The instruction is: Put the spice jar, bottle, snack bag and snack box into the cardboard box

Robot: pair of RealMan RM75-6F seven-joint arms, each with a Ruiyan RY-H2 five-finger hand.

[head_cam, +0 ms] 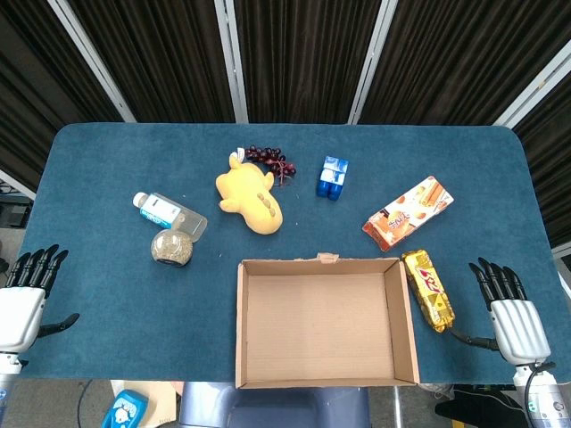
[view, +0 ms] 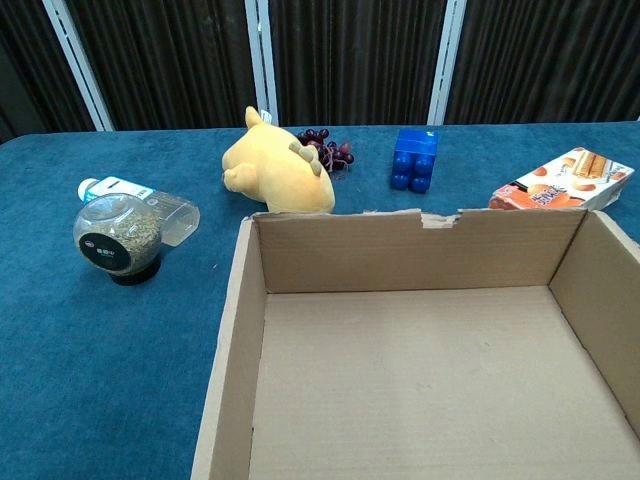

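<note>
The cardboard box [head_cam: 326,323] sits open and empty at the near edge of the blue surface [head_cam: 107,160], and none of the four task items is in it yet. Taking the box as the landmark, the snack bag [head_cam: 427,289] lies just beside its right wall, long axis running roughly parallel to that wall — near to far. The snack box [head_cam: 408,211] lies beyond the box's far right corner, tilted diagonally. The spice jar [head_cam: 171,247] and the bottle [head_cam: 169,214] lie to the left of the box, touching or nearly so, the bottle on its side just past the jar with its cap pointing away from the box.

The right hand [head_cam: 508,312] rests at the surface's edge to the right of the box, fingers [head_cam: 492,278] spread and holding nothing; the snack bag lies between it and the box wall, so this hand is plainly the nearer one for the bag and probably for the snack box too. The left hand [head_cam: 27,294] waits far left of the box, fingers likewise apart and empty — the jar and bottle lie between it and the box, which makes them its natural share.

A yellow plush toy [head_cam: 248,196], a bunch of grapes [head_cam: 268,158] and a blue block [head_cam: 333,176] lie beyond the far wall, outside the task.
</note>
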